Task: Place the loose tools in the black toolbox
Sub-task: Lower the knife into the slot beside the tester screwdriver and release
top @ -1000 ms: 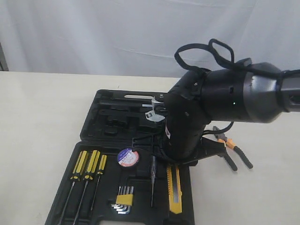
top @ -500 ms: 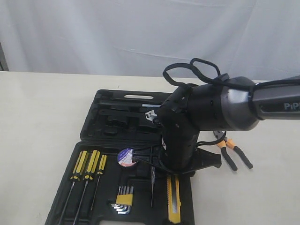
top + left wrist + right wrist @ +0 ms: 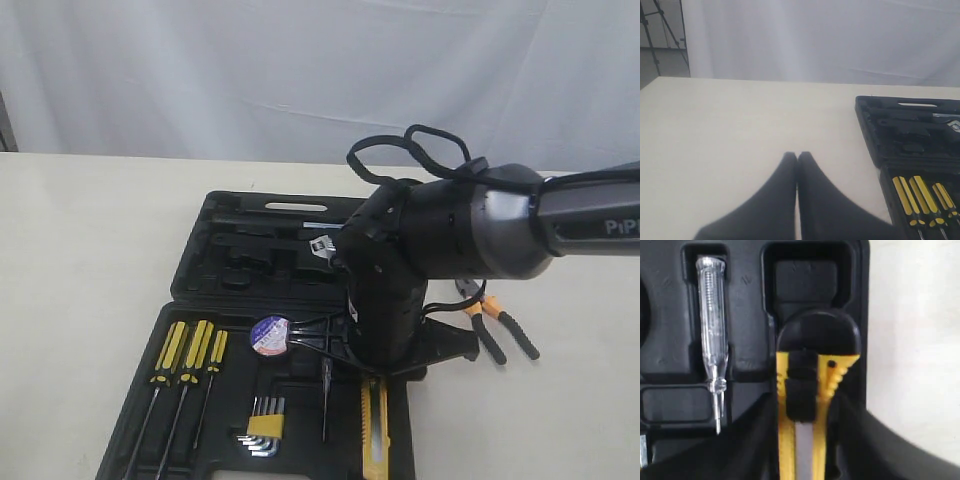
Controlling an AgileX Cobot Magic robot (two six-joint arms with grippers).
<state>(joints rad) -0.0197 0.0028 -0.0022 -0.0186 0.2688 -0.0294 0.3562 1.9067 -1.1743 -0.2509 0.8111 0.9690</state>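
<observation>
Ext: 1 open toolbox [image 3: 200,250] on counter [image 3: 80,250]. Inside: 3 screwdrivers [image 3: 197,345], 1 tape roll [image 3: 270,336], 1 hex key set [image 3: 262,425], 1 knife [image 3: 372,420]. 1 pliers [image 3: 495,322] on counter beside box.
L wrist: L fingers [image 3: 785,200] pressed together, empty.
R wrist: R fingers [image 3: 865,450] parted, straddling knife in its slot, not clamping.

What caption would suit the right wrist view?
Yellow-black utility knife in the black toolbox, straddled by the right end effector.

**Soft light, blurred close-ups**

We see even, diffuse light on the pale table [image 3: 80,250], with only faint shadows. The black toolbox [image 3: 230,235] swallows detail. In the wrist views the left pincer [image 3: 797,156] and right pincer [image 3: 807,412] blur out of focus.
</observation>
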